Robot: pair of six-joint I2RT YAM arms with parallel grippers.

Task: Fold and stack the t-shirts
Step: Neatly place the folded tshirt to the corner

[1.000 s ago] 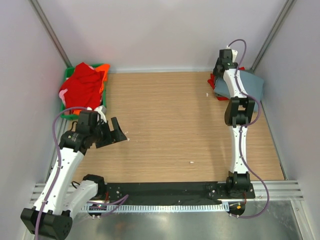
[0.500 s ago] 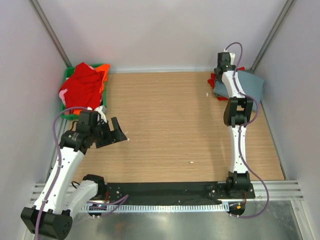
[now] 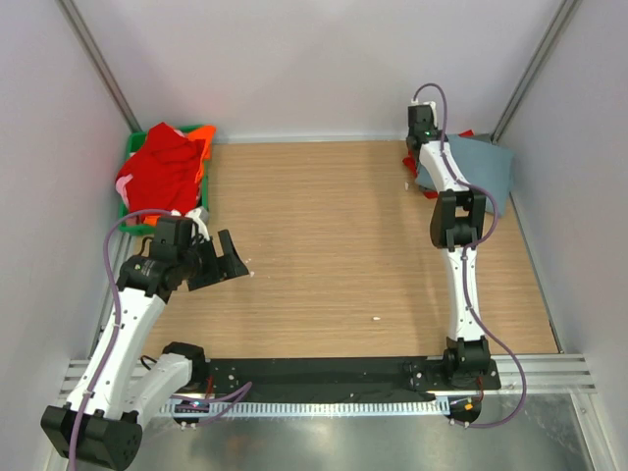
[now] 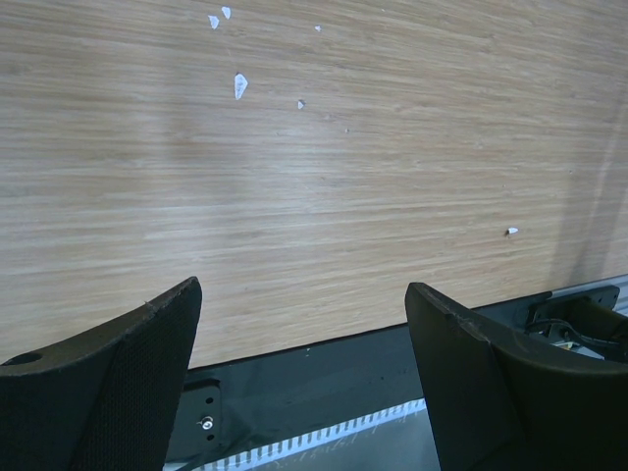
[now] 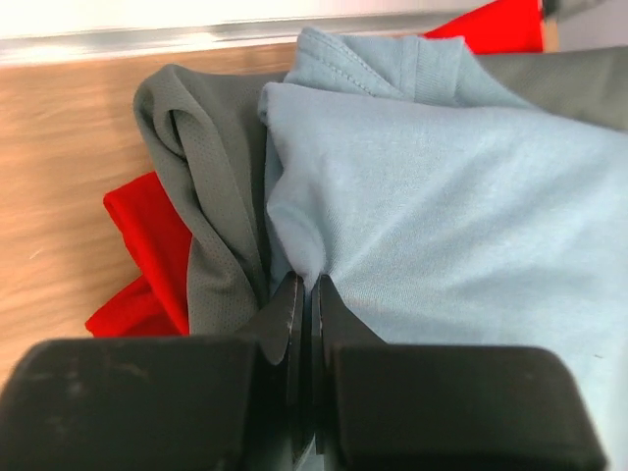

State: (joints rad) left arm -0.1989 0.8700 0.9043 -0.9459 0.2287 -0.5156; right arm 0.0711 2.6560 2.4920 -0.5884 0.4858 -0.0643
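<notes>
Pinches a fold of the blue-grey t-shirt (image 5: 442, 196) in the closed right gripper (image 5: 312, 285) and holds the left gripper (image 4: 302, 289) wide open, empty, above the table (image 4: 294, 147).

Green crate (image 3: 130, 149) at table's (image 3: 334, 235) far-left corner; white specks (image 4: 240, 85) on wood.

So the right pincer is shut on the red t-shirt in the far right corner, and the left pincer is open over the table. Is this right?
Only the colour is wrong: in the right wrist view the right pincer is shut on the blue-grey t-shirt, in the far right corner. The left pincer is indeed open over the table.
</notes>
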